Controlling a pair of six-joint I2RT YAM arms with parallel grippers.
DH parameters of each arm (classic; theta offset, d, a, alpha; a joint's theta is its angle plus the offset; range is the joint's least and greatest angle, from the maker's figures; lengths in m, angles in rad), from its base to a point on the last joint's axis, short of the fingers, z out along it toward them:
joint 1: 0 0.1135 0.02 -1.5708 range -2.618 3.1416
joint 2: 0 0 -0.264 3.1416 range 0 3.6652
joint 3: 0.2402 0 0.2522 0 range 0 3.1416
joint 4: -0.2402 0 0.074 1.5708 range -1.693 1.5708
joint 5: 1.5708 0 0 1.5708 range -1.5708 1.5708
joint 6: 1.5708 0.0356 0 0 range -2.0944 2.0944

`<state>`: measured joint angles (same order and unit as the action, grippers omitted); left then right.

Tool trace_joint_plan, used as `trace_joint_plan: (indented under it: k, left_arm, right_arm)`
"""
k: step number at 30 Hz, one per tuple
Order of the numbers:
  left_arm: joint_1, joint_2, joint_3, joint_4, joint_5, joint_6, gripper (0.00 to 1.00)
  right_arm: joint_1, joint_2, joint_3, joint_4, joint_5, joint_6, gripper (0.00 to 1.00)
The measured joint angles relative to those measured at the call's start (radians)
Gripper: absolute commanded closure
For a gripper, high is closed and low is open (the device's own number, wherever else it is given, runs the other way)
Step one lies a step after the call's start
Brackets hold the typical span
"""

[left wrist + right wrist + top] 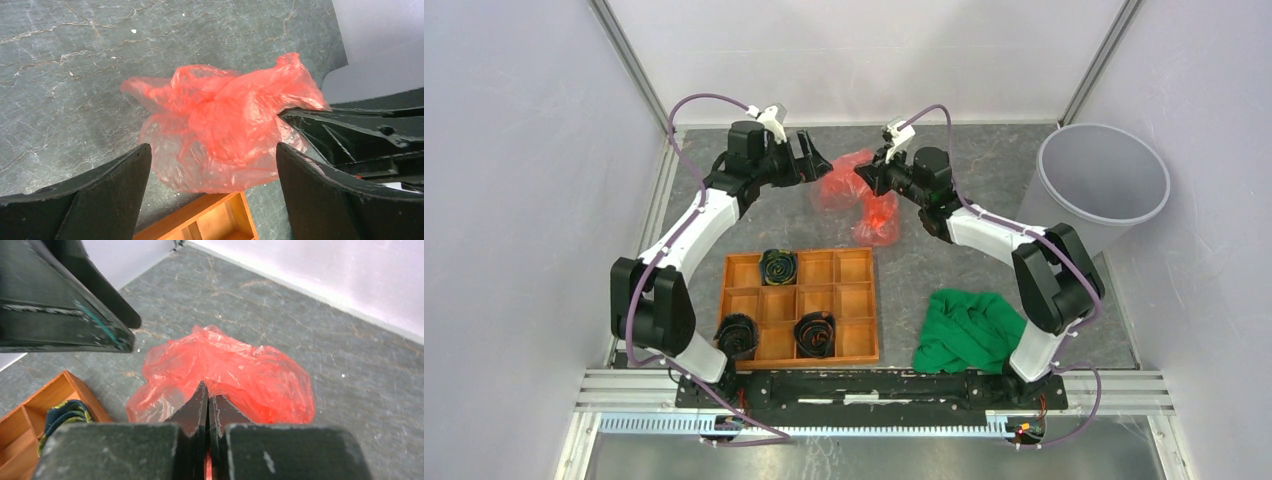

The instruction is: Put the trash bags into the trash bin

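**Right gripper is pinching the red bag at the far middle of the table**

The right gripper (864, 172) (207, 396) is clenched on the red bag (844, 187) (220, 115) (235, 367). In its own wrist view the jaws are meeting, and a thin strip of red is showing between them. How much film is caught is hidden by the fingers.

The left gripper (814, 156) (212, 148) is standing wide apart just left of the bag and is holding nothing.

The bag is lying between both grippers, beyond the wooden tray (802, 253) and well apart from the grey bin (1052, 195) at the far right. Whether its lower part is touching the table (984, 150), I cannot tell.

The left wrist view is showing only a corner of the tray. The dark rolls (777, 266) in its compartments are outside that view. The green cloth (969, 330) is lying near the right arm's base.
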<state>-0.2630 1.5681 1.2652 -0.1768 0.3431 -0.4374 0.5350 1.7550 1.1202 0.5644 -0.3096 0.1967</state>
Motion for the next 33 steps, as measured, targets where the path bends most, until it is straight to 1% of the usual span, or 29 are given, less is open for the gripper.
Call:
trace_joint_plan:
  k: [4,7,13,16,18,20,23,26,29,33]
  left_arm:
    - [0.0,0.0,0.0,0.001,0.0,-0.002,0.01]
    - [0.0,0.0,0.0,0.002,0.005,-0.002,0.01]
    - [0.0,0.0,-0.026,0.056,0.061,-0.06,0.03]
    - [0.0,0.0,-0.067,0.113,0.109,-0.115,0.01]
    - [0.0,0.0,-0.096,0.154,0.148,-0.159,0.01]
    - [0.0,0.008,-0.117,0.205,0.196,-0.204,0.01]
    - [0.0,0.03,-0.135,0.287,0.262,-0.271,0.04]
    - [0.0,0.063,-0.17,0.404,0.32,-0.359,0.05]
    - [0.0,0.107,-0.223,0.552,0.374,-0.476,0.06]
    - [0.0,0.185,-0.291,0.766,0.433,-0.651,0.09]
  right_arm:
    - [-0.006,0.013,-0.001,-0.036,0.024,0.01,1.0]
    - [-0.024,0.011,-0.031,-0.013,-0.002,0.05,1.0]
    - [-0.14,-0.004,-0.076,0.069,-0.137,0.206,1.0]
    - [-0.204,-0.045,-0.125,0.137,-0.192,0.283,1.0]
    - [-0.239,-0.082,-0.153,0.156,-0.209,0.304,1.0]
    - [-0.256,-0.127,-0.169,0.158,-0.215,0.304,1.0]
    - [-0.256,-0.163,-0.176,0.167,-0.22,0.304,1.0]
    - [-0.256,-0.225,-0.227,0.204,-0.226,0.312,0.99]
    - [-0.258,-0.282,-0.27,0.243,-0.231,0.328,0.99]
    - [-0.259,-0.315,-0.282,0.292,-0.24,0.356,0.99]
